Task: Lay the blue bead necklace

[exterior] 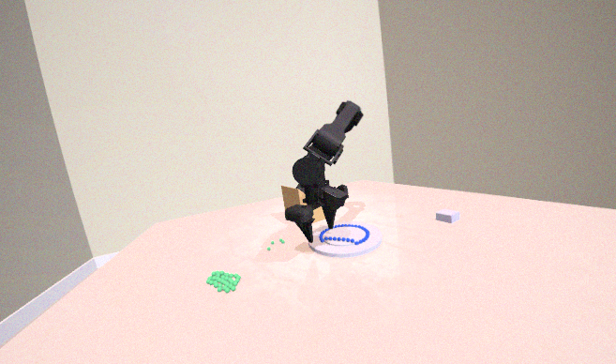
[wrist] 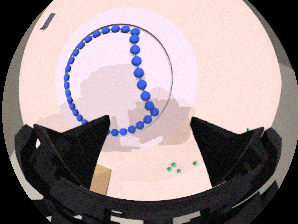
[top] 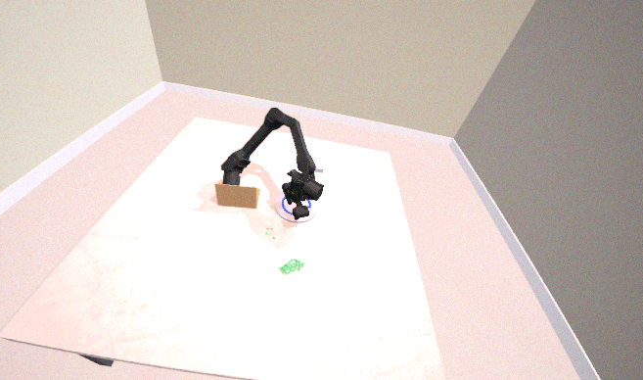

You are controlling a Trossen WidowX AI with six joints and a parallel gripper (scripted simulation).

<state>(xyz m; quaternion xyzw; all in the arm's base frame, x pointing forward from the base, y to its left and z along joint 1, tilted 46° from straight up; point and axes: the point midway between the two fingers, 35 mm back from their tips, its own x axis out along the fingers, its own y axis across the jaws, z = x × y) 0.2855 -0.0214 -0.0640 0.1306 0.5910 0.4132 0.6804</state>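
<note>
I see the round bead board (exterior: 367, 246) on the tabletop (exterior: 454, 291); my pincer (exterior: 321, 233) gapes wide, holding nothing. The blue bead necklace (wrist: 137, 70) partly cuts across the board; lifting carelessly could snag it.

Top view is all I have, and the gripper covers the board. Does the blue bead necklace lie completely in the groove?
Observer: Not completely. In the wrist view, one part of the blue bead necklace follows the groove of the round bead board, but the other part runs straight across the board.
Operator: Does the gripper hold it?
Observer: No. The gripper is open and holds nothing. Its fingertips stand one on each side of the necklace's near end.
</note>
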